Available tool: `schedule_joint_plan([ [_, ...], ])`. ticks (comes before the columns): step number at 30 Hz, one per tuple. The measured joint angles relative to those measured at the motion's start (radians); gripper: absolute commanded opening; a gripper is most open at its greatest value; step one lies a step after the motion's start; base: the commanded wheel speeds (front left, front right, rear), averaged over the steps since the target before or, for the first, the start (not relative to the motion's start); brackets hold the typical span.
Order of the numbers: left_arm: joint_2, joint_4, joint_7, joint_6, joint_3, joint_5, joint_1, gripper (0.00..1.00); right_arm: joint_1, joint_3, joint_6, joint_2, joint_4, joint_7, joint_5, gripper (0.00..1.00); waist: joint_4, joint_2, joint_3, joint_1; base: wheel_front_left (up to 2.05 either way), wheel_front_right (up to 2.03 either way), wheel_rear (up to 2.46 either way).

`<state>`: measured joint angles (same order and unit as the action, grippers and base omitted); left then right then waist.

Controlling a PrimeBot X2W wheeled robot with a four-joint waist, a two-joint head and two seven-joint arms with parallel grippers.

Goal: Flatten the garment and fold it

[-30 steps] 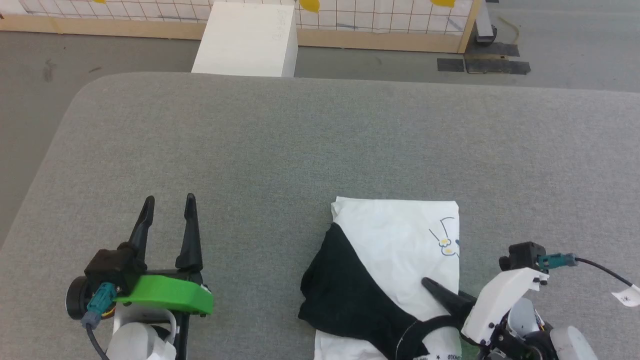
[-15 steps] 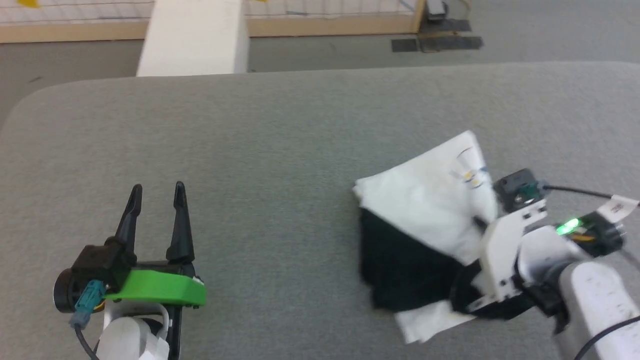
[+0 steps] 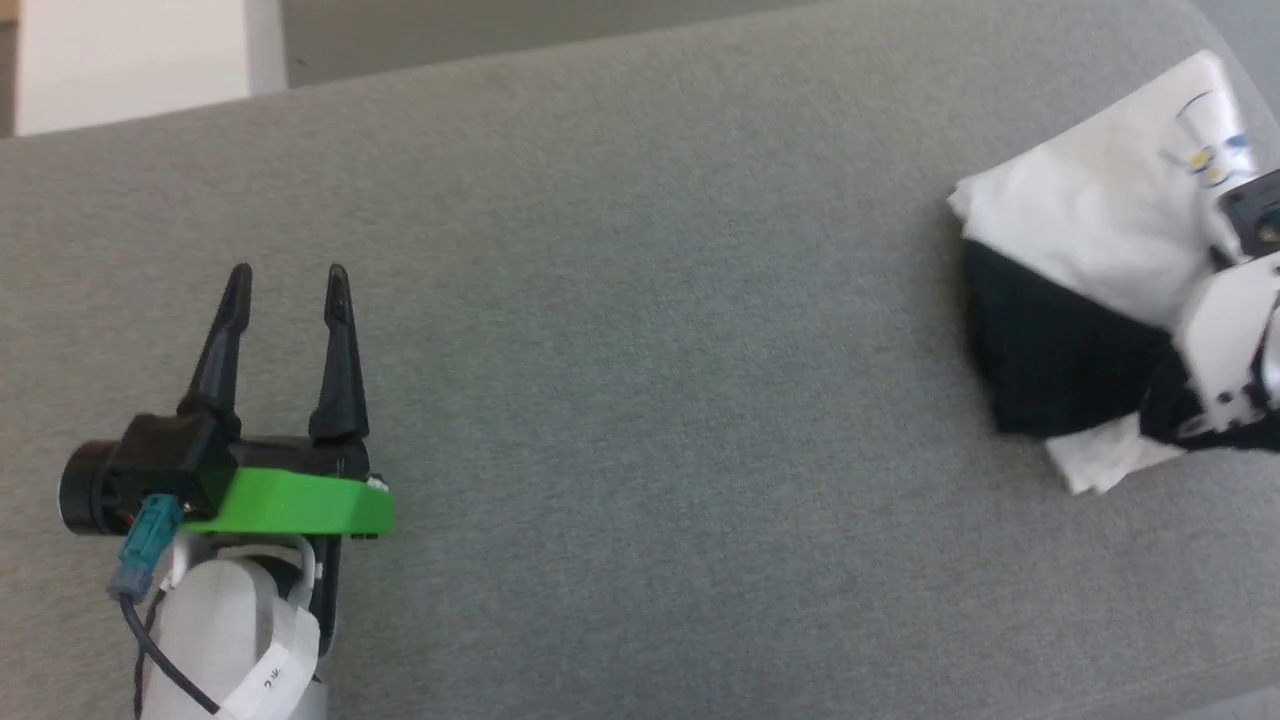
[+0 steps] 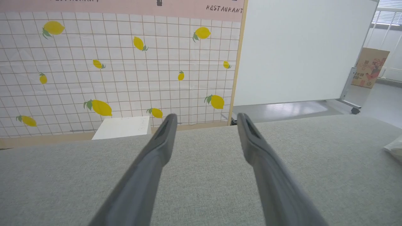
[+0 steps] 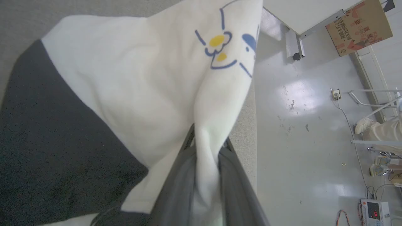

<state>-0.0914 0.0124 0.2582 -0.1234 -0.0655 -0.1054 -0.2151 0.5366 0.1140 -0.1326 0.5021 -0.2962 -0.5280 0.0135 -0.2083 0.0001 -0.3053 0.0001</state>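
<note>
Right fingers (image 5: pixel 174 191) clamp one garment (image 3: pixel 1085 215) (its white fold); left fingers (image 3: pixel 338 370), both, gape apart above one gray surface (image 3: pixel 640 350).

In the left wrist view, at 12 o'clock, the pink band (image 4: pixel 125 6) above the white lemon-patterned wall (image 4: pixel 125 62) carries the word "RESTAURANT". In the right wrist view, the black-and-white cotton garment (image 5: pixel 125 94) bears a blue and yellow drawing at 12 o'clock, and a small grey device (image 5: pixel 373 214) at 4 o'clock shows red digits too small to read.
</note>
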Motion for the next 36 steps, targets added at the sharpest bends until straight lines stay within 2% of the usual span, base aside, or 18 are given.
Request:
schedule_joint_plan([
  [9, -0.036, 0.018, 0.0, 0.0, 0.017, 0.015, -0.047, 1.0, 0.111, -0.14, 0.0, 0.021, -0.161, 0.127, 0.144, 0.0, -0.05, 0.0, -0.124, 0.0001, 0.0, 0.0, 0.0],
  [17, -0.042, 0.018, 0.0, 0.001, 0.025, 0.016, -0.053, 1.0, 0.169, -0.262, 0.0, 0.002, -0.277, 0.205, 0.253, 0.0, -0.029, 0.0, -0.178, 0.0002, 0.0, 0.0, 0.0],
  [18, -0.042, 0.016, 0.0, 0.001, 0.024, 0.016, -0.053, 1.0, 0.171, -0.276, 0.0, -0.004, -0.287, 0.209, 0.262, 0.42, -0.024, 0.0, -0.177, 0.0002, 0.0, 0.0, 0.0],
  [19, -0.042, 0.01, 0.0, 0.001, 0.024, 0.016, -0.053, 1.0, 0.171, -0.296, 0.0, -0.014, -0.301, 0.211, 0.273, 1.0, -0.019, 0.0, -0.174, 0.0002, 0.0, 0.0, 0.0],
  [26, -0.025, -0.032, 0.0, 0.004, 0.026, -0.007, -0.038, 1.0, 0.154, -0.4, 0.0, -0.057, -0.307, 0.25, 0.297, 1.0, 0.009, 0.0, -0.1, 0.0001, 0.0, 0.0, 0.0],
  [32, -0.001, -0.065, 0.0, 0.005, 0.026, -0.042, 0.028, 1.0, 0.047, -0.405, 0.0, -0.116, -0.238, 0.34, 0.179, 1.0, 0.036, 0.0, -0.002, -0.0001, 0.0, 0.0, 0.0],
  [36, 0.008, -0.085, 0.0, 0.005, 0.026, -0.059, 0.067, 1.0, -0.046, -0.368, 0.0, -0.159, -0.139, 0.405, 0.08, 1.0, 0.061, 0.0, 0.065, -0.0001, 0.0, 0.0, 0.0],
])
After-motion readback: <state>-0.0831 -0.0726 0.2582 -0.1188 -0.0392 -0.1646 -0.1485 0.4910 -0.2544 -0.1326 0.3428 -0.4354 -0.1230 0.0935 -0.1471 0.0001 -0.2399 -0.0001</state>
